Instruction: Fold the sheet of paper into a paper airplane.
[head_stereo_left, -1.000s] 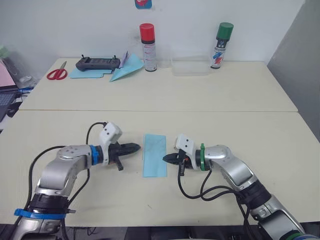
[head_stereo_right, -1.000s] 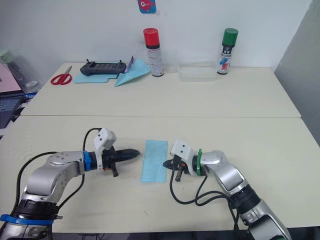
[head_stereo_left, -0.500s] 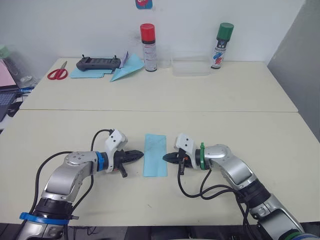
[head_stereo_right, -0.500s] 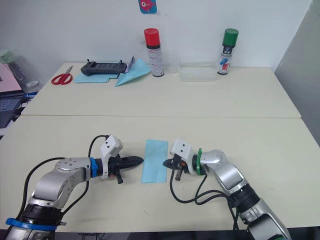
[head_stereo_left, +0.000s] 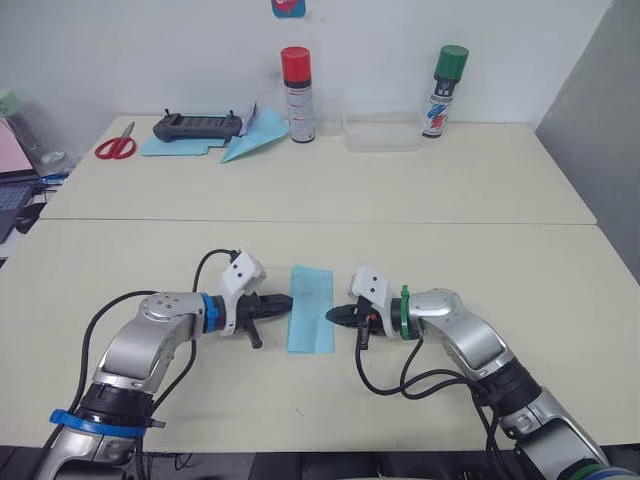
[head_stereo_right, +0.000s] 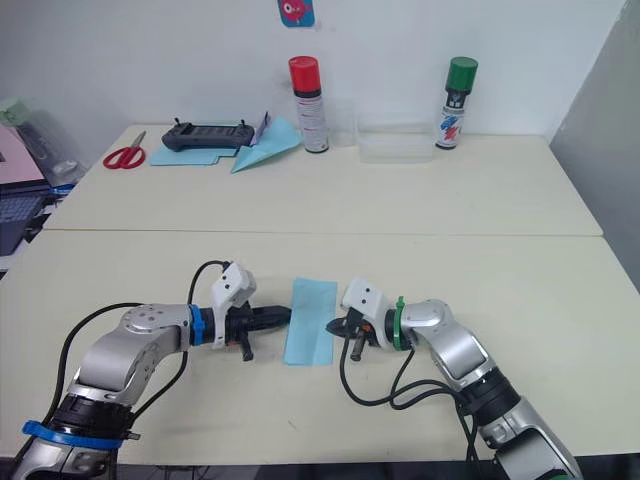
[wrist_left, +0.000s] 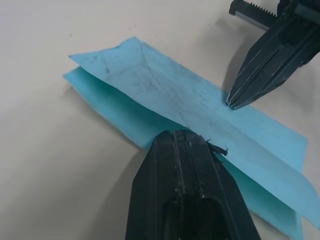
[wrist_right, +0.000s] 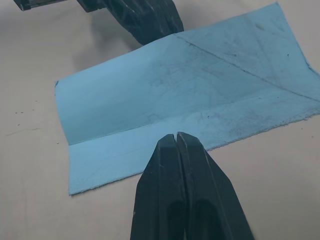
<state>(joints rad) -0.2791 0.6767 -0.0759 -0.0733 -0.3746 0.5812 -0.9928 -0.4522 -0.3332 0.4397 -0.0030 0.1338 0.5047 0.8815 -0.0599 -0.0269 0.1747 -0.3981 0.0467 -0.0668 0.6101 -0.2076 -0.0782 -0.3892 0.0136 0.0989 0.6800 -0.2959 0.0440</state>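
Pressing the first fold is the step you appear to be in: the sheet of paper (head_stereo_left: 309, 309), doubled lengthwise into a strip, lies flat at lower centre of the head views. Your left gripper (head_stereo_left: 282, 302) touches its left edge and your right gripper (head_stereo_left: 335, 315) its right edge; both have fingers closed together and grip nothing. Next you'll likely need to pin one side while creasing or opening the flap. Count: one folded sheet, two spray cans (head_stereo_left: 294, 94), one teal dart (head_stereo_left: 250, 136), one pair of scissors (head_stereo_left: 113, 146), one controller (head_stereo_left: 196, 126), at upper frame.
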